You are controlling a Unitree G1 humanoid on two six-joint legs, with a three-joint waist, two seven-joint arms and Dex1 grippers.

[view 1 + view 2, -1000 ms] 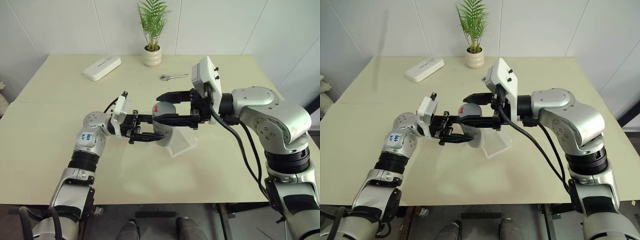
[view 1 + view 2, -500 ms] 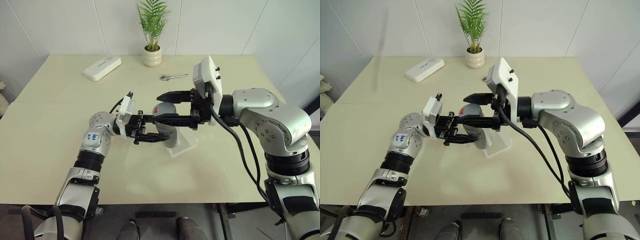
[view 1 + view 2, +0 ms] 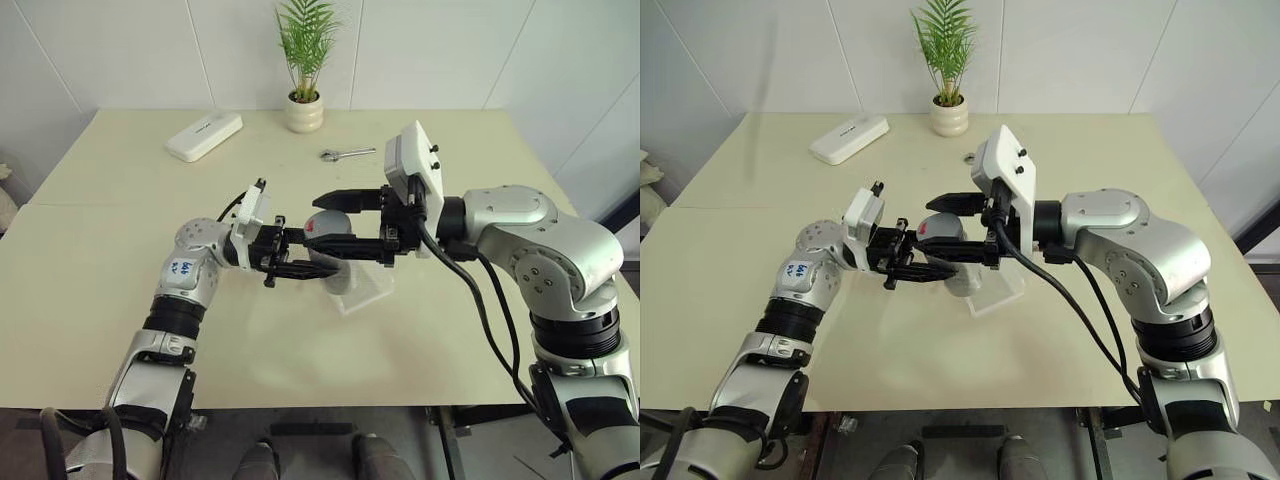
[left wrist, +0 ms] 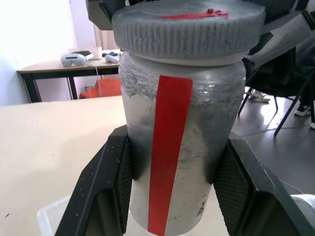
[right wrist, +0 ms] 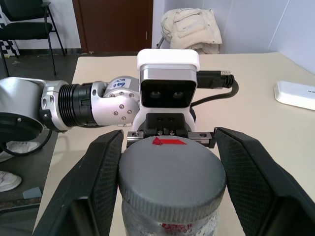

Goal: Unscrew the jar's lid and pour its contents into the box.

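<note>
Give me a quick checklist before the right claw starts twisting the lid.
1. Left claw clamped on the jar body: ok, both fingers pressed against its sides.
2. Right claw around the lid: ok, fingers flank the rim.
3. Lid seated on the jar: ok, not unscrewed yet.
4. Jar upright: ok.
5. Box near for pouring: ok, on the table just under the jar.
6. Contents inside the jar: cannot tell, the opaque jar hides them.

The jar (image 4: 179,162) hides its contents; the box (image 3: 362,290) is partly covered.
</note>
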